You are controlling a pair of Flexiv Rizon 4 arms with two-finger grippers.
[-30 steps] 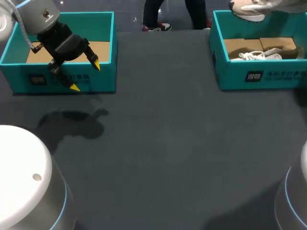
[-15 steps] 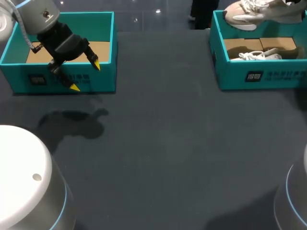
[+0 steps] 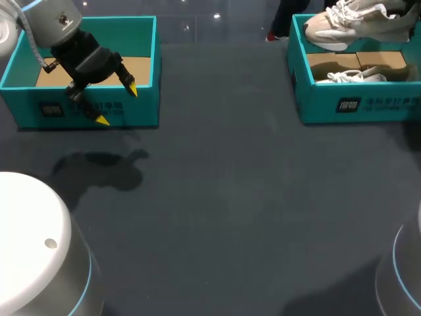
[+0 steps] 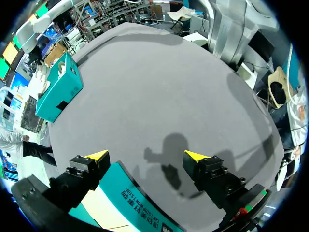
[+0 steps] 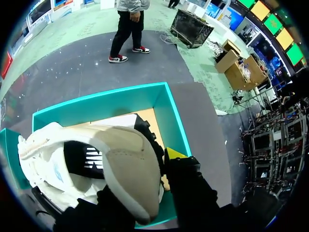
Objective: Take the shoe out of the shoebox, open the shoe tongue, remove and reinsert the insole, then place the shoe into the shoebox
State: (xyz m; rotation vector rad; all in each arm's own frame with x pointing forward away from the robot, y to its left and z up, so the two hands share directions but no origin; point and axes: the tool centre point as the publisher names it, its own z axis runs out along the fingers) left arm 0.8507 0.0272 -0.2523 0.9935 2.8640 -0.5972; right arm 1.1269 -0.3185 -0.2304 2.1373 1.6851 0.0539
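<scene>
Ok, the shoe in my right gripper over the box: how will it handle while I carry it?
Probably light for its bulk: the shoe hangs over the shoebox from one pinch by the right gripper. Its padded collar looks soft, so it may flex and the toe sag. The laces look loose and could snag the rim.

Left of the right shoebox (image 3: pixel 316 105): bare table (image 3: pixel 223 197), free to pass as far as the left shoebox (image 3: pixel 141 108). Above the right shoebox: blocked by the shoe (image 3: pixel 342 29) held over it. Inside it: second shoe (image 3: pixel 355 76).
</scene>
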